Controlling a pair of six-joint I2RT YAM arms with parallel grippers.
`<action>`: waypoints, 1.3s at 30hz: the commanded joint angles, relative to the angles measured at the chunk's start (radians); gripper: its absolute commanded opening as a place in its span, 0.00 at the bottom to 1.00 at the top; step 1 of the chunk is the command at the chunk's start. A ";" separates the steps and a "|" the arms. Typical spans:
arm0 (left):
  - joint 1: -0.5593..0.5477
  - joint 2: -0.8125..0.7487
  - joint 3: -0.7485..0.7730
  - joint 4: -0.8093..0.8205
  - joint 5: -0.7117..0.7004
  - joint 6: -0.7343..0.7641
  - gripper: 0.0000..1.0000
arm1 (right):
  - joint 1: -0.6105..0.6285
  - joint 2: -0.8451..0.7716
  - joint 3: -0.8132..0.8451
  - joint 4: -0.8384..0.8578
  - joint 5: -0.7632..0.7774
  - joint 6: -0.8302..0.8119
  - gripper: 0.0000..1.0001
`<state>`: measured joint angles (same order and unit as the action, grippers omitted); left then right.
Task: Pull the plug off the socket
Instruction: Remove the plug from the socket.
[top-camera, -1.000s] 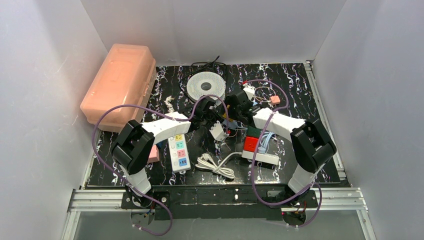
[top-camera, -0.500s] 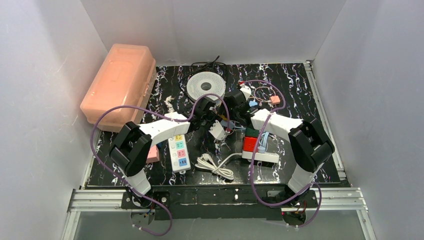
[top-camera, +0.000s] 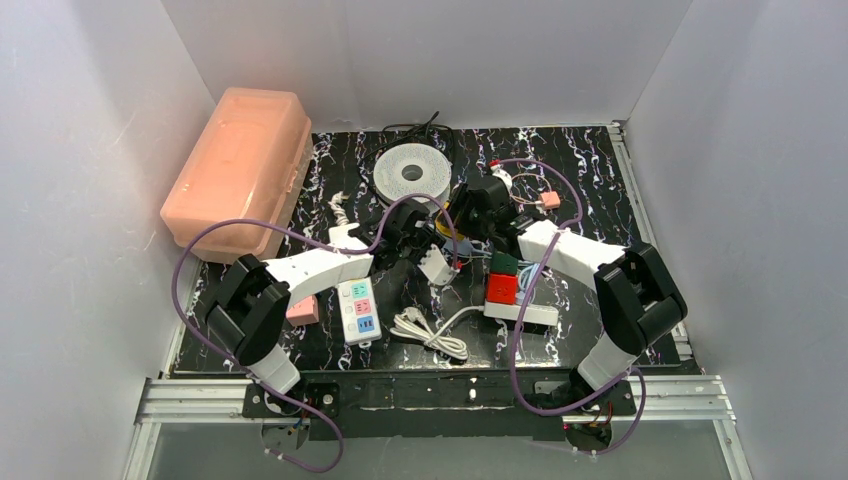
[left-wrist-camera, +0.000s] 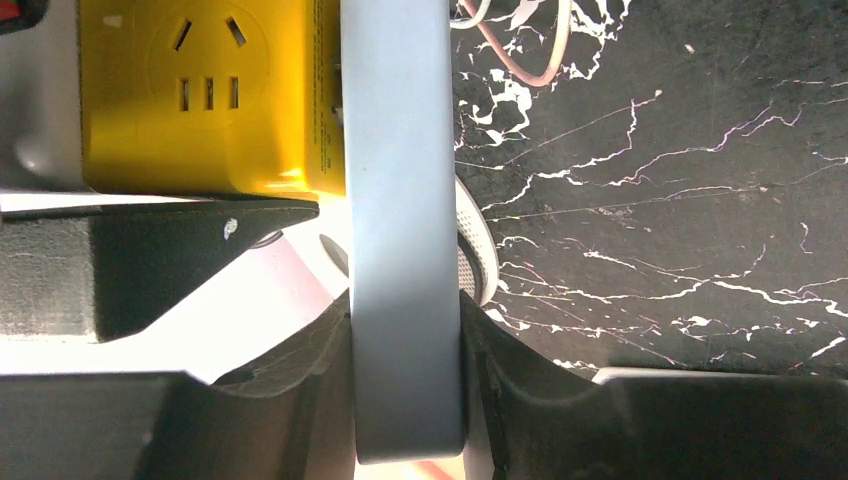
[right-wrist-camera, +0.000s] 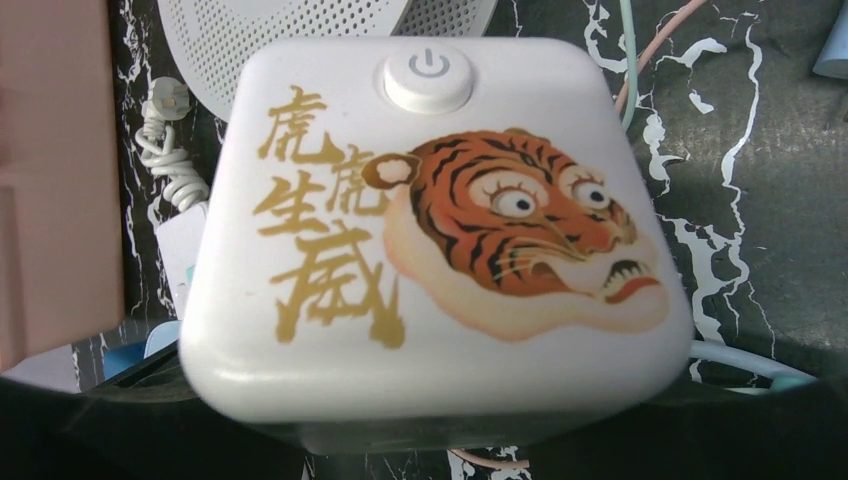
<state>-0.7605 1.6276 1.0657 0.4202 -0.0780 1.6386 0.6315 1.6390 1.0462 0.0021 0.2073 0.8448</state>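
1. Socket (right-wrist-camera: 430, 230): white cube, tiger print and round power button on top, yellow side faces (outlet holes visible from the left wrist). Sits mid-table (top-camera: 600, 190) between the two grippers, just in front of a round white disc (top-camera: 411, 173).
2. Right gripper (top-camera: 462, 220): comes in from the far right, clamped on the socket. Dark finger bases flank the cube at both lower corners of the right wrist view.
3. Left gripper (top-camera: 420, 238): comes in from the left, close against the socket's yellow face. Dark finger (left-wrist-camera: 150, 260) on each side, blue-grey bar between. Cannot tell whether the fingers are closed on it or slack (view too close).
4. Plug (top-camera: 435, 265): blue-grey bar tight against the socket's yellow face, pins out of sight.
5. Elsewhere: pink box (top-camera: 238, 170) far left; power strip (top-camera: 358, 305) with coloured outlets near the left arm; coiled white cable (top-camera: 432, 332) beside it; red and green blocks (top-camera: 503, 280) under the right arm.
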 joint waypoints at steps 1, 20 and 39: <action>0.005 -0.077 -0.078 -0.191 -0.032 0.034 0.00 | -0.098 -0.044 0.011 0.072 0.200 -0.079 0.01; -0.010 -0.107 -0.077 -0.356 0.067 0.064 0.00 | -0.032 -0.040 0.081 0.112 0.285 -0.280 0.01; -0.010 -0.104 -0.134 -0.405 0.126 0.111 0.00 | -0.047 -0.103 0.069 0.114 0.260 -0.143 0.01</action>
<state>-0.7612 1.5539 1.0321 0.3511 -0.0116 1.6638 0.6788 1.6051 1.0645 -0.0257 0.2287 0.7345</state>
